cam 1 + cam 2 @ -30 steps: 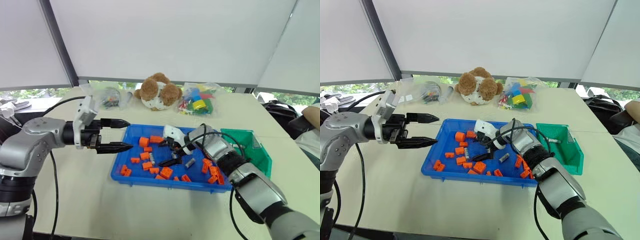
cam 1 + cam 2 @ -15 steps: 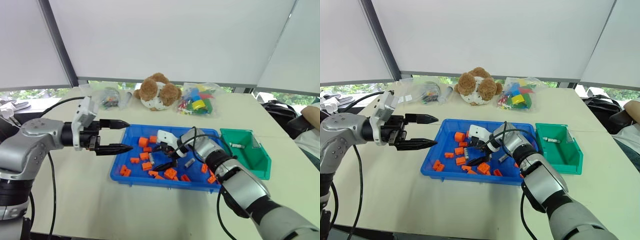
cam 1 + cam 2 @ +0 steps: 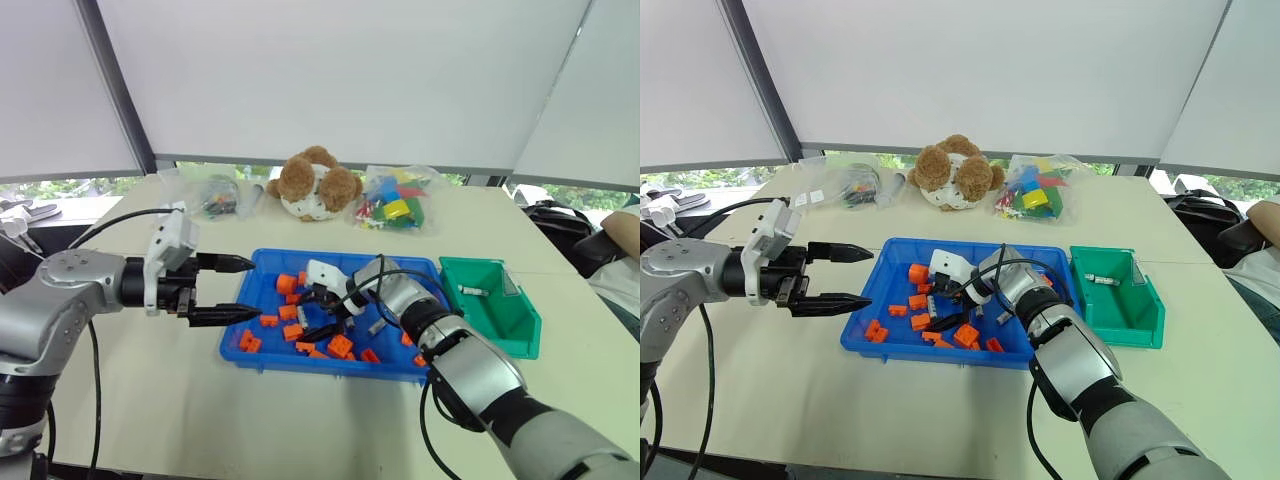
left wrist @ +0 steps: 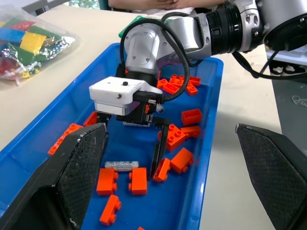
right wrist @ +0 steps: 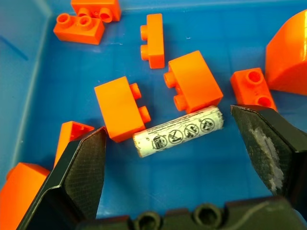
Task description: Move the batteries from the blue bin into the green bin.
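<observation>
On the left side of the table, the left gripper is held level just outside the blue bin's left wall, its two black fingers spread wide with nothing between them; the upper fingertip reaches over the bin's rim.

Behind it, at the far edge of the table, a clear bag of small parts is seen, then a brown teddy bear, then a bag of coloured bricks.

At the centre lies the blue bin, with orange toy bricks scattered across its floor. The right gripper is lowered into the bin's left half, pointing down, its jaws wide open and gripping nothing. In the right wrist view a battery is seen lying flat on the blue floor between the two open fingers, touched by neither; one end of it rests against an orange brick, and a second brick lies just beside it. In the left wrist view the same battery is shown beneath the gripper's white housing, between the fingertips. A second battery lies further right in the bin, beside the right forearm.

To the right, just beside the blue bin, the green bin is set, with one battery lying on its floor near the far wall.
</observation>
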Tool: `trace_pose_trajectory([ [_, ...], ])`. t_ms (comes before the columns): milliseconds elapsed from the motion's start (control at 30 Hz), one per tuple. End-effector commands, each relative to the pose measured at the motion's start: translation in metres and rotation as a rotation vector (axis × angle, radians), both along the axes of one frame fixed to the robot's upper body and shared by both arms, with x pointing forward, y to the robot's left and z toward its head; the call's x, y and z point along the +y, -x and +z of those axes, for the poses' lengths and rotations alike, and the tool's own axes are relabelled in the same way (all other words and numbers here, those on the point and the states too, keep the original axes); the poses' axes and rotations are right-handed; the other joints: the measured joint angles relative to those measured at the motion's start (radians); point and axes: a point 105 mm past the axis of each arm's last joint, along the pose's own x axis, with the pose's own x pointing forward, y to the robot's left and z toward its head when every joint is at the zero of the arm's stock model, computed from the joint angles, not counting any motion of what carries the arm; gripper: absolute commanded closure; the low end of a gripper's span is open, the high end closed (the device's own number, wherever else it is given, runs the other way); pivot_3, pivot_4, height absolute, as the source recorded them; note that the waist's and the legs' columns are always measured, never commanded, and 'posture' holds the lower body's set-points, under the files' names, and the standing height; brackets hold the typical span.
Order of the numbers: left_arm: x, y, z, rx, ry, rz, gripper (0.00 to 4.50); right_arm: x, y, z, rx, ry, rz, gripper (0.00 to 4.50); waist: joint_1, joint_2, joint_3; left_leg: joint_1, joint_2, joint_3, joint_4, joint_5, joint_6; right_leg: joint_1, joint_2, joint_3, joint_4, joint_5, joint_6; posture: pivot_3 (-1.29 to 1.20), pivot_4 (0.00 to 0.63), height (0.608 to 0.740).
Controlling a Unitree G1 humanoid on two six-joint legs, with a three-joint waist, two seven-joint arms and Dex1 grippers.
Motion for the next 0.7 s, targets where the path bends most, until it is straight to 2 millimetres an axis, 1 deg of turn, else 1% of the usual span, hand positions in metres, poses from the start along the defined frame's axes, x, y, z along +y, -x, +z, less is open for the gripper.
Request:
trace_pose_trajectory([
  [33,-0.001,0.005,0.011,-0.066,-0.013,-0.008,0.00,0.000,-0.003,0.001,-0.023,0.024,-0.003,0.26,0.000,0.000,0.000,0.000,0.000,0.000,0.000,0.000,0.000,0.000,0.000,0.000,0.000,0.000,0.000,0.00,0.150,0.704],
  [100,-0.002,0.004,0.012,-0.068,-0.012,-0.007,0.00,-0.002,-0.003,-0.001,-0.034,0.042,-0.003,0.76,0.000,0.000,0.000,0.000,0.000,0.000,0.000,0.000,0.000,0.000,0.000,0.000,0.000,0.000,0.000,0.00,0.150,0.704],
  [133,-0.002,0.004,0.012,-0.068,-0.011,-0.007,0.00,-0.003,-0.003,-0.001,-0.038,0.047,-0.002,1.24,0.000,0.000,0.000,0.000,0.000,0.000,0.000,0.000,0.000,0.000,0.000,0.000,0.000,0.000,0.000,0.00,0.150,0.704],
  [167,-0.002,0.004,0.012,-0.069,-0.011,-0.007,0.00,-0.004,-0.003,-0.002,-0.039,0.049,-0.002,1.62,0.000,0.000,0.000,0.000,0.000,0.000,0.000,0.000,0.000,0.000,0.000,0.000,0.000,0.000,0.000,0.00,0.150,0.704],
  [200,-0.003,0.004,0.012,-0.070,-0.010,-0.008,0.00,-0.004,-0.004,-0.001,-0.040,0.049,-0.001,2.21,0.000,0.000,0.000,0.000,0.000,0.000,0.000,0.000,0.000,0.000,0.000,0.000,0.000,0.000,0.000,0.00,0.150,0.704],
  [233,-0.003,0.004,0.012,-0.070,-0.009,-0.008,0.00,-0.004,-0.004,-0.001,-0.041,0.049,0.000,2.35,0.000,0.000,0.000,0.000,0.000,0.000,0.000,0.000,0.000,0.000,0.000,0.000,0.000,0.000,0.000,0.00,0.150,0.704],
  [433,-0.005,0.001,0.012,-0.076,-0.006,-0.010,0.00,-0.001,-0.003,0.005,-0.033,0.024,0.004,2.34,0.000,0.000,0.000,0.000,0.000,0.000,0.000,0.000,0.000,0.000,0.000,0.000,0.000,0.000,0.000,0.00,0.150,0.704],
  [467,-0.005,0.001,0.012,-0.077,-0.005,-0.010,0.00,-0.001,-0.004,0.009,-0.030,0.005,0.001,2.34,0.000,0.000,0.000,0.000,0.000,0.000,0.000,0.000,0.000,0.000,0.000,0.000,0.000,0.000,0.000,0.00,0.150,0.704],
  [533,-0.006,0.001,0.012,-0.080,-0.005,-0.011,0.00,-0.005,-0.008,0.024,-0.047,-0.043,-0.016,2.34,0.000,0.000,0.000,0.000,0.000,0.000,0.000,0.000,0.000,0.000,0.000,0.000,0.000,0.000,0.000,0.00,0.150,0.704],
  [600,-0.007,0.000,0.012,-0.083,-0.004,-0.011,0.00,-0.019,-0.013,0.040,-0.085,-0.079,-0.045,2.34,0.002,0.000,0.000,0.000,0.000,0.000,0.000,0.000,0.000,0.000,0.000,0.000,0.000,0.000,0.000,0.00,0.150,0.704],
  [700,-0.007,0.000,0.010,-0.084,-0.002,-0.011,0.00,-0.054,-0.012,0.072,-0.152,-0.151,-0.104,2.34,0.014,0.000,0.001,-0.001,0.000,0.000,0.000,0.000,0.000,-0.001,-0.001,0.000,0.000,0.000,0.000,0.00,0.150,0.704],
])
